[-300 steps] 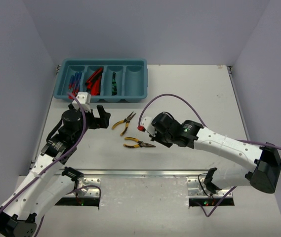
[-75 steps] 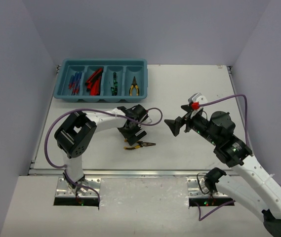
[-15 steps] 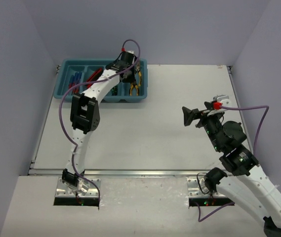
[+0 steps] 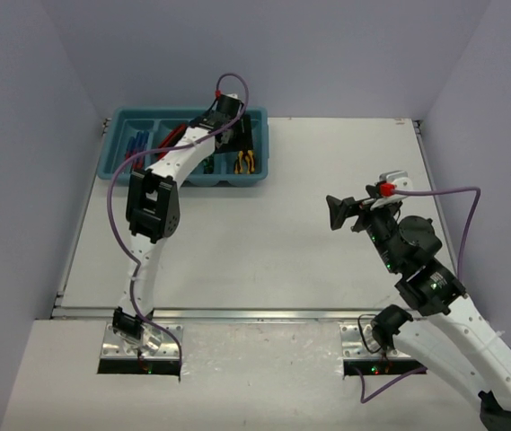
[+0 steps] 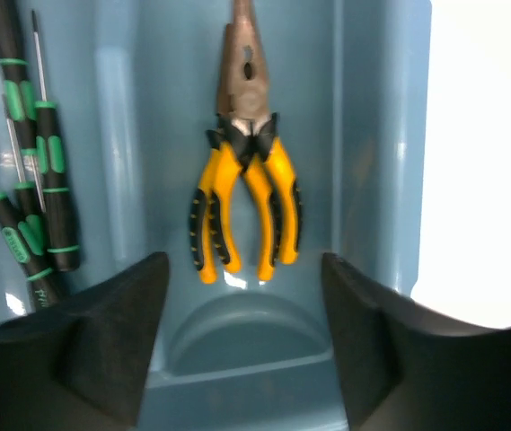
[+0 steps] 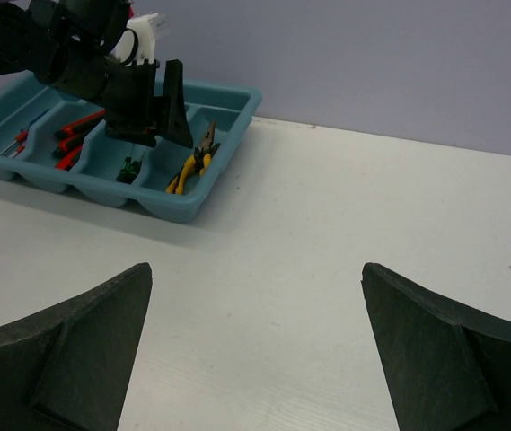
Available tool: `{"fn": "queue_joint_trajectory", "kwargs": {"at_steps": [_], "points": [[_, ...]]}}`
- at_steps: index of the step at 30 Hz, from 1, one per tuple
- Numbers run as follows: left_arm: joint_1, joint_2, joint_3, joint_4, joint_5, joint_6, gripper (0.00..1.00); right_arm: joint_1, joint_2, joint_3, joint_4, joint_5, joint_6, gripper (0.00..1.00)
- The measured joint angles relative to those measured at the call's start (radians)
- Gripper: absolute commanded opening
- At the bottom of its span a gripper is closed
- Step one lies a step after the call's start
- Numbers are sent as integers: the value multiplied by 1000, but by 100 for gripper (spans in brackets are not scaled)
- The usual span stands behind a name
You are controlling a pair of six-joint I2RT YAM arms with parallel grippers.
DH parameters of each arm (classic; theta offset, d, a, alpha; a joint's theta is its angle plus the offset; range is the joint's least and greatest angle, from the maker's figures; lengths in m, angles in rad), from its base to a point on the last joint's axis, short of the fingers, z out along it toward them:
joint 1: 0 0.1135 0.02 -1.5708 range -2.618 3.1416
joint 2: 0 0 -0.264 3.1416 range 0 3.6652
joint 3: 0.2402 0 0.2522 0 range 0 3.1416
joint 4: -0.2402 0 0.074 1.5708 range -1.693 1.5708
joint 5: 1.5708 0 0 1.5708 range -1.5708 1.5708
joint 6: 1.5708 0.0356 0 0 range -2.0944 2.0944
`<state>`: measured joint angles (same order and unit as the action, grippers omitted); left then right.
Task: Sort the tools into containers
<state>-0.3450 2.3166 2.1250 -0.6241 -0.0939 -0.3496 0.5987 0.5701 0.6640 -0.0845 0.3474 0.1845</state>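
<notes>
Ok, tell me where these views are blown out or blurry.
Left wrist: the table beside the tray is blown out white, the pliers sharp, its own fingers soft and dark. Right wrist: fingers and tray sharp. Top external: evenly lit.

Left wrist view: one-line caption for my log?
Open left gripper above yellow-handled pliers lying in the teal tray, end compartment; precision screwdrivers in the next.

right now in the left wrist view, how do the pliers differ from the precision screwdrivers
Look: the pliers have thick yellow handles, while the precision screwdrivers are thin and black with green bands. Place: the pliers lie in the end compartment, the precision screwdrivers in the next one over. Both rest inside the teal tray.
</notes>
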Motion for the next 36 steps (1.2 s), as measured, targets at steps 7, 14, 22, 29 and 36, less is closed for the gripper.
{"fn": "queue_joint_trajectory", "kwargs": {"at_steps": [7,14,22,29,36], "points": [[-6,-199,-186,64,7,0,100,0,61,18,-28,-20,0,99],[-15,-993,-789,299,-167,-4,100,-1,184,200,-269,-15,39,99],[4,-1527,-1049,267,-483,33,100,0,179,326,-519,106,61,99],[5,-1701,-1254,147,-594,82,100,0,125,264,-609,242,113,99],[5,-1801,-1375,118,-594,68,100,0,32,159,-624,304,131,99]]}}
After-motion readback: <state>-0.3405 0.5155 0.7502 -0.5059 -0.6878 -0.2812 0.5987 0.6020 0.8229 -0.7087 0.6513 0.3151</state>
